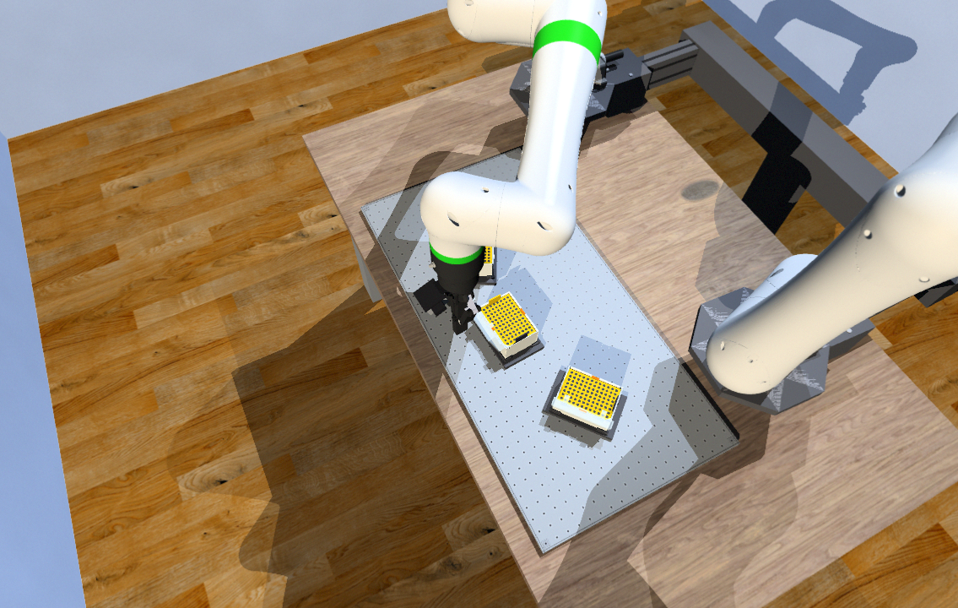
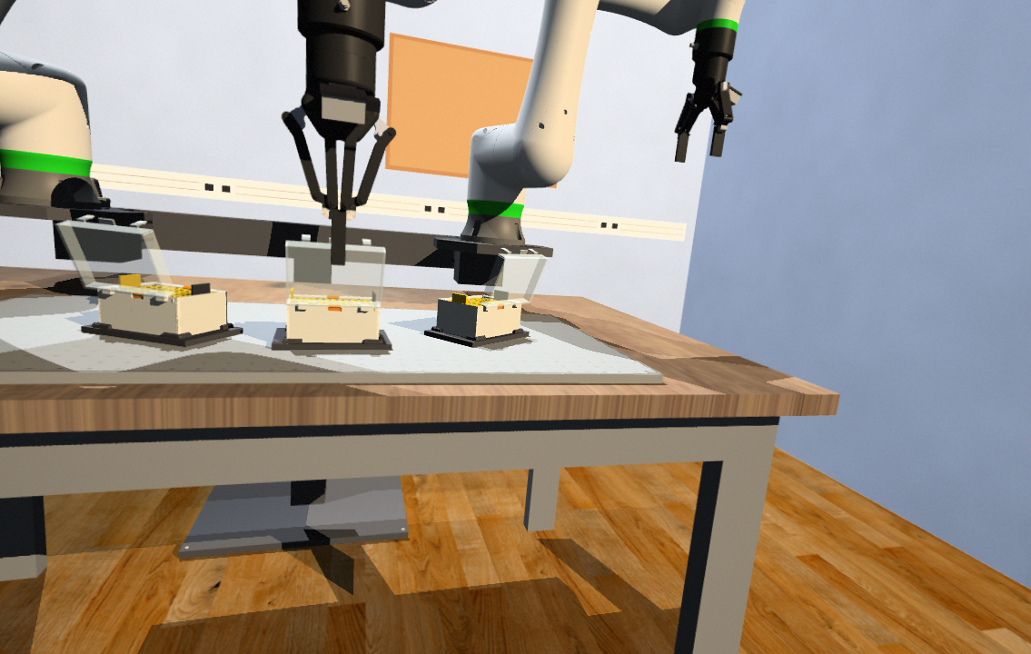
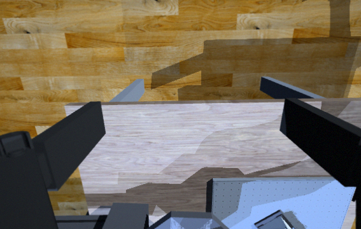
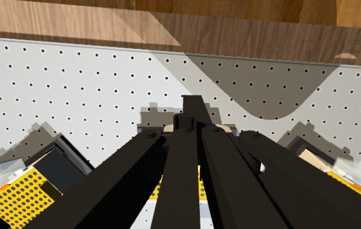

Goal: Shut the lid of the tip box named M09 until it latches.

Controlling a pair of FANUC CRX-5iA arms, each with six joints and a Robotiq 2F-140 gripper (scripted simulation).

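Observation:
Three tip boxes sit with see-through lids standing open: the middle box (image 1: pixel 508 321) (image 2: pixel 332 325), one box (image 2: pixel 136 312) at the exterior view's left, and one (image 1: pixel 589 397) (image 2: pixel 499 321) (image 4: pixel 21 194) at its right. Each looks flat in its holder plate. No ID sticker can be read. My right gripper (image 1: pixel 459 326) (image 2: pixel 337 243) (image 4: pixel 191 109) is shut and empty. Its fingertips hang beside the middle lid (image 2: pixel 360 272), on the hinge side, just below its top edge; contact cannot be told. My left gripper (image 2: pixel 698 146) (image 3: pixel 192 116) is open and empty, high off to the side.
The perforated board (image 1: pixel 527 484) (image 4: pixel 72 70) carries all three holders. The left box's lid (image 2: pixel 120 252) and the right box's lid (image 2: pixel 525 272) stand up on either side of the right gripper. The table's edge (image 2: pixel 421 406) runs along the hinge side. Both arm bases stand opposite.

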